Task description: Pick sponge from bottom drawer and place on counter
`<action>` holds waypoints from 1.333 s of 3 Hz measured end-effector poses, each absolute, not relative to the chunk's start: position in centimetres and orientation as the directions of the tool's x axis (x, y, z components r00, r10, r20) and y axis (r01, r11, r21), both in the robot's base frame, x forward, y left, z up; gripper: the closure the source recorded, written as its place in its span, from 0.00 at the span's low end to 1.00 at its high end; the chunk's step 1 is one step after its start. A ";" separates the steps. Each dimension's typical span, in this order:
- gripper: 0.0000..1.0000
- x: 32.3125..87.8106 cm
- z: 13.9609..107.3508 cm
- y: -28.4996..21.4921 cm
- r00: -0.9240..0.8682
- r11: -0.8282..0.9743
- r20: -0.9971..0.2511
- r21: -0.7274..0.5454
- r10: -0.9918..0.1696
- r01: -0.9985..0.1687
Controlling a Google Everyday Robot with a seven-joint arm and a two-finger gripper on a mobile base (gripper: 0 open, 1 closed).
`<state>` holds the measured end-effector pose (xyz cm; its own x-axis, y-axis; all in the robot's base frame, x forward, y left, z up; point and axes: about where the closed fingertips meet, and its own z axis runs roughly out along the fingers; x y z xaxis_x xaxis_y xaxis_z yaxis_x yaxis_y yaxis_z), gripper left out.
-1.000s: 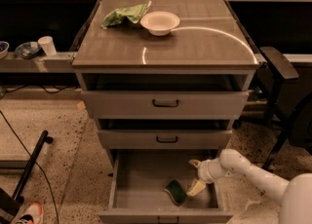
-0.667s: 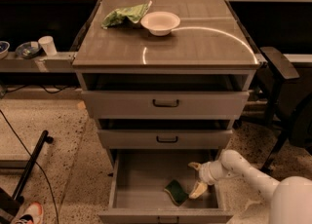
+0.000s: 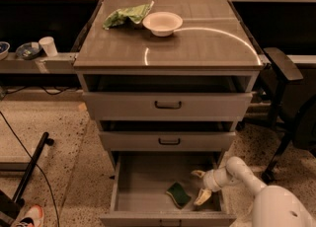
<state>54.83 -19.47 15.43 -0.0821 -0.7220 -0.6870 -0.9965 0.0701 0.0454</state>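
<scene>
The tool [image 3: 200,185] hangs low in the right side of the open bottom drawer [image 3: 143,174], its fingers spread apart and holding nothing. It is slightly lower than a moment ago. The sponge [image 3: 177,194] lies unmoved on the drawer floor, just left of the nearer finger. The desk [image 3: 197,48] above holds a bowl [image 3: 162,23] and a cloth [image 3: 127,16].

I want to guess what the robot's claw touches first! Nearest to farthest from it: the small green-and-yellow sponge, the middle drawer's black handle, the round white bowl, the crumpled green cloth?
From the gripper, open in the bottom drawer:
1. Green-and-yellow sponge, just beside it.
2. Black middle-drawer handle, above.
3. White bowl, on the counter.
4. Green cloth, left of bowl.
</scene>
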 end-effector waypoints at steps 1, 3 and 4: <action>0.25 54.7 13.5 -19.5 -0.086 0.060 -0.707 0.062 -0.702 -0.996; 0.26 53.9 10.6 -18.1 -0.059 0.027 -0.698 0.057 -0.714 -0.998; 0.26 53.4 10.2 -18.0 -0.054 0.029 -0.685 0.048 -0.726 -0.998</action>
